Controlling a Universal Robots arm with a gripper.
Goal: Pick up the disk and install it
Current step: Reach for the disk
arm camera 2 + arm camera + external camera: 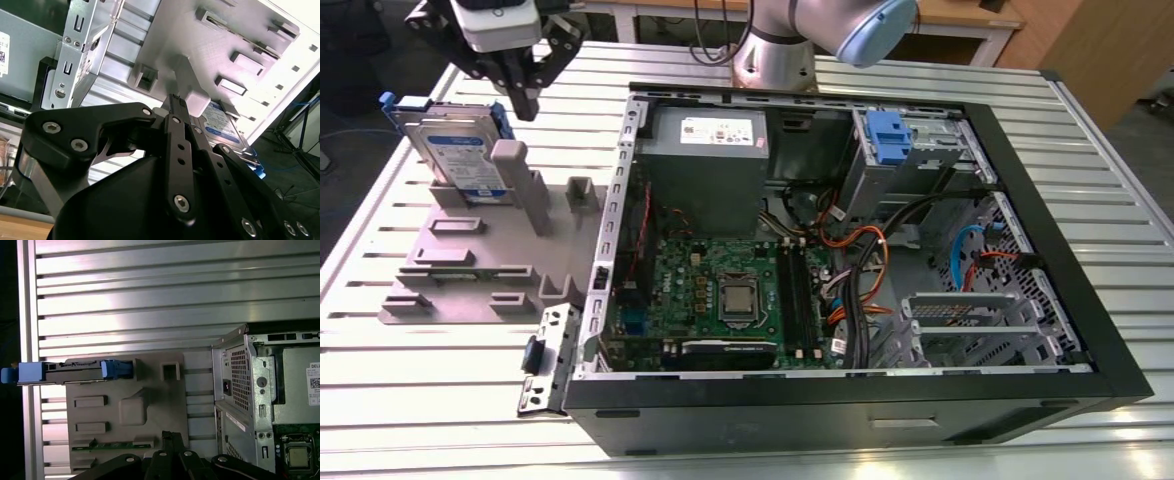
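Note:
The disk (pixel 459 152) stands on edge in a slot at the far end of a grey holder (pixel 467 270), on the exterior view's left; it has a white-and-blue label and a blue bracket. My gripper (pixel 523 104) hangs to the side of the disk, apart from it, fingers shut with nothing between them. In the first wrist view the disk (pixel 75 372) shows edge-on, and the gripper (pixel 171 436) is over the holder (pixel 130 410) beside it. In the second wrist view the disk (pixel 223 123) lies beyond the gripper (pixel 174 100).
An open computer case (pixel 1067 250) lies on the slatted metal table (pixel 440 400) at the exterior view's right. It holds a grey power supply (pixel 707 150), a motherboard (pixel 734 290), cables and a drive bay with a blue tab (pixel 887 135). The arm's base (pixel 774 60) stands behind the case.

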